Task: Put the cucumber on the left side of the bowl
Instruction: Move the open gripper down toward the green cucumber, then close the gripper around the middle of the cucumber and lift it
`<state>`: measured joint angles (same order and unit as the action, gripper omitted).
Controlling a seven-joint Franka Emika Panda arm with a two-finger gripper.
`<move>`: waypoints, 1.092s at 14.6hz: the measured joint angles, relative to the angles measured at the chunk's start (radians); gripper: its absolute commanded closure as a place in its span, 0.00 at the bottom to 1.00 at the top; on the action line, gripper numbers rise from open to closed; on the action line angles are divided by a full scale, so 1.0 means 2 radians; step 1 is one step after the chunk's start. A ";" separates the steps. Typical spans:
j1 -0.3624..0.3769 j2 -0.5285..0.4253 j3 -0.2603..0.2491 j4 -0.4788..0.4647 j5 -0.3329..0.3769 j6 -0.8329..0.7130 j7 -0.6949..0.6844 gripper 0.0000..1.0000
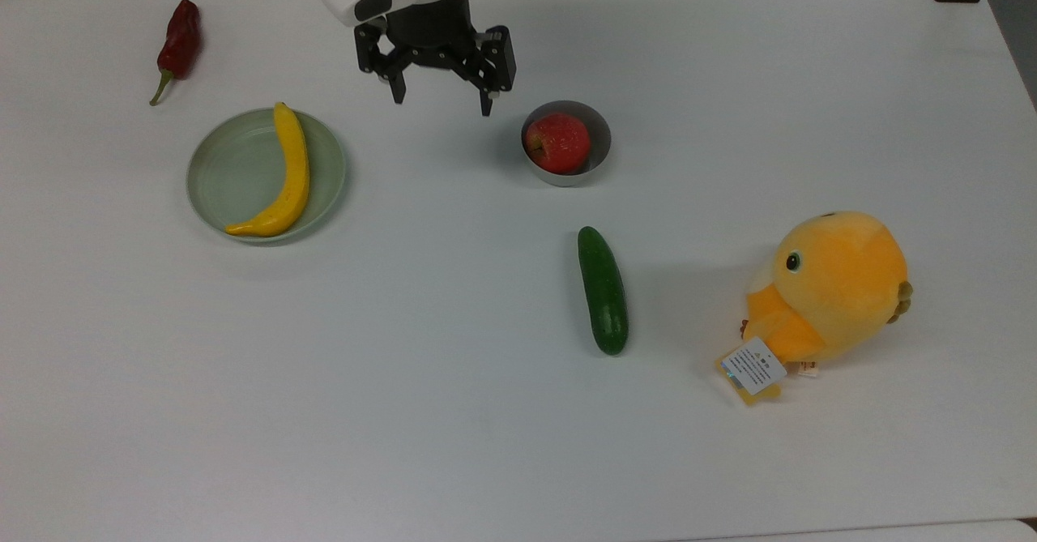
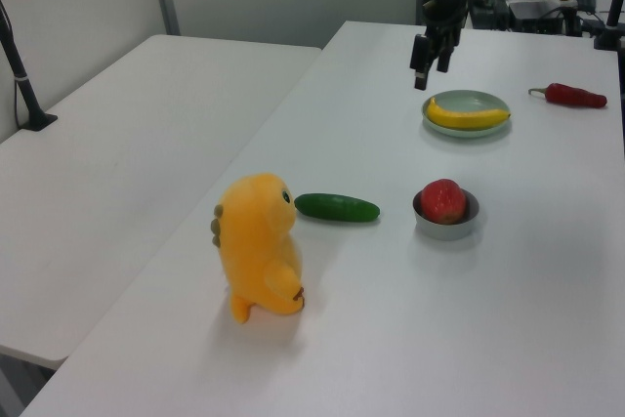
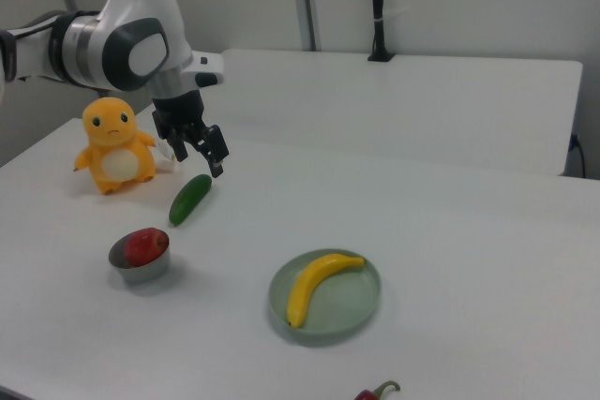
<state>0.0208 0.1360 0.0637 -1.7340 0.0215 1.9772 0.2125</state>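
White desk [image 1: 405, 412] carrying seven items under plain office walls.

Tool [image 1: 441, 104]: hanging in the upper centre of the top view, fingers spread apart and holding nothing, well above the surface.

Cucumber [image 1: 603, 290]: lying flat in the middle of the top view, lengthwise up and down the frame, below the bowl [image 1: 598, 133] and well apart from it. Judged stiff, smooth and likely slippery, light, prone to rolling sideways. Best taking hold across the narrow width at mid-length, so neither end is tipping.

Bowl: sitting in the upper middle of the top view, holding a red apple [image 1: 557, 142].

Plate [image 1: 235, 171] with banana [image 1: 288, 176]: resting at the top view's left. Chili pepper [image 1: 177, 42]: lying at the upper left. Yellow plush toy [image 1: 826, 291]: standing at the right, near the cucumber but not touching.

Open room: a wide bare strip is lying between plate and bowl in the top view, ample for laying the cucumber down. Desk edges are running well away from that strip; only the plush toy is crowding the pickup side.
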 measured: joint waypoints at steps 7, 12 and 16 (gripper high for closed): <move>0.043 0.098 0.015 0.024 -0.002 0.156 0.042 0.00; 0.077 0.160 0.016 0.080 -0.015 0.188 0.086 0.00; 0.106 0.181 0.016 0.081 -0.055 0.189 0.123 0.00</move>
<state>0.2324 0.4976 0.0961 -1.5713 -0.0890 2.3562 0.4592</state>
